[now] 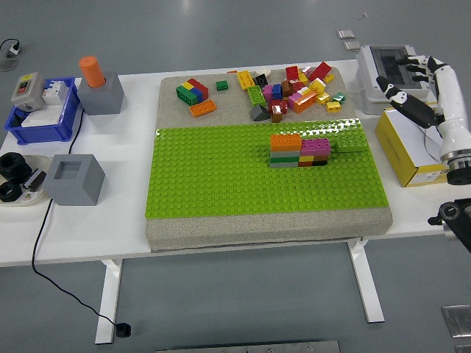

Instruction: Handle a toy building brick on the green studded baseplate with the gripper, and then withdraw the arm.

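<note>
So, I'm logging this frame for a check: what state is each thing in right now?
Green studded baseplate: flat on the grey mat, mostly bare.
Stacked multicoloured brick wall: assembled, upright on the baseplate.
Loose green brick: on the baseplate beside the wall.
Pile of loose bricks: scattered on the mat.
Right hand: open, empty, off to the right over the boxes.

The right arm (450, 140) is cut off by the right picture edge, so only the forearm and right hand (412, 88) show. The yellow box (408, 154) is partly hidden behind that forearm. The loose brick pile (291, 88) at the far side overlaps, but most individual bricks can be told apart. The black item (13, 175) at the left edge is cropped.
</note>
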{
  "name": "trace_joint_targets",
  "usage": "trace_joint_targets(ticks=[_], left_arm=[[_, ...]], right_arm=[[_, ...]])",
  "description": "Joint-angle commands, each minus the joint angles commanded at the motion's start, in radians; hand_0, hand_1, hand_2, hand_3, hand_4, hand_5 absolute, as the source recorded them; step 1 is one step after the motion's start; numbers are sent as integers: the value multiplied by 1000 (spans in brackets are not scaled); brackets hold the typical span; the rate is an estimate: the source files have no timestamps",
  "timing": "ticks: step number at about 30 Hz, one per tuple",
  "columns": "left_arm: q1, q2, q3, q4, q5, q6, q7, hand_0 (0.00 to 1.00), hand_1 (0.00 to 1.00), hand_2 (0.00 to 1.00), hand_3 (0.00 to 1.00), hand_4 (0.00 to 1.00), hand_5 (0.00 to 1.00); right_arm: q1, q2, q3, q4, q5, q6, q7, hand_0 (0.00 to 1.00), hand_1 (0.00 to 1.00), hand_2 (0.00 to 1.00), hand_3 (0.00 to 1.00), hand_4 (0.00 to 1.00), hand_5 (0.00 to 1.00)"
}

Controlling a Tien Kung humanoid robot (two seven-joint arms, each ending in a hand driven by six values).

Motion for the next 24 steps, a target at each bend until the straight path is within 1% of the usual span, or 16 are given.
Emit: trace_joint_targets(ticks=[1, 2, 3, 4, 7, 8, 13, 14, 18, 19, 20, 24], left_arm=[[0, 0, 3, 0, -1, 1, 0, 789, 801, 748, 423, 998, 865], [-1, -1, 7, 0, 0, 2, 1, 788, 799, 744, 425, 825, 795], [-1, -2, 9, 0, 3, 3, 2, 788, 799, 744, 425, 825, 795], [-1, -3, 10, 0, 5, 3, 2, 788, 799, 744, 425, 825, 795], [3, -5, 3, 0, 28, -2, 9, 788, 799, 744, 425, 825, 795], [5, -6, 1, 0, 35, -4, 12, 788, 798, 741, 438, 597, 483], [11, -10, -14, 0, 70, -25, 30, 788, 798, 741, 438, 597, 483], [12, -10, -19, 0, 79, -31, 35, 789, 798, 738, 453, 585, 372], [14, -10, -30, 0, 104, -46, 48, 789, 798, 738, 453, 585, 372], [14, -10, -31, 0, 107, -49, 51, 789, 798, 738, 453, 585, 372], [14, -10, -31, 0, 109, -52, 55, 789, 798, 738, 471, 591, 345], [14, -8, -24, 0, 109, -68, 74, 789, 798, 738, 471, 591, 345]], right_arm=[[-10, 3, 10, -1, 22, -7, 15, 578, 654, 727, 637, 886, 537], [-21, 10, 18, -3, 56, -18, 40, 506, 589, 682, 634, 854, 510], [-28, 19, 20, -6, 104, -25, 68, 506, 589, 682, 634, 854, 510], [-30, 23, 20, -7, 127, -27, 80, 506, 589, 682, 634, 854, 510], [-39, 45, 17, -12, 247, -18, 140, 506, 589, 682, 634, 854, 510], [-42, 50, 16, -12, 286, -13, 152, 450, 532, 649, 629, 847, 497], [-57, 62, 26, -9, 466, 17, 183, 450, 532, 649, 629, 847, 497], [-60, 63, 29, -9, 514, 23, 189, 411, 480, 620, 618, 881, 535], [-70, 67, 42, -7, 644, 35, 209, 411, 480, 620, 618, 881, 535], [-72, 67, 45, -6, 669, 36, 213, 411, 480, 620, 618, 881, 535], [-76, 67, 49, -5, 701, 37, 218, 400, 461, 606, 618, 864, 515], [-87, 65, 67, 1, 803, 39, 232, 400, 461, 606, 618, 864, 515]])
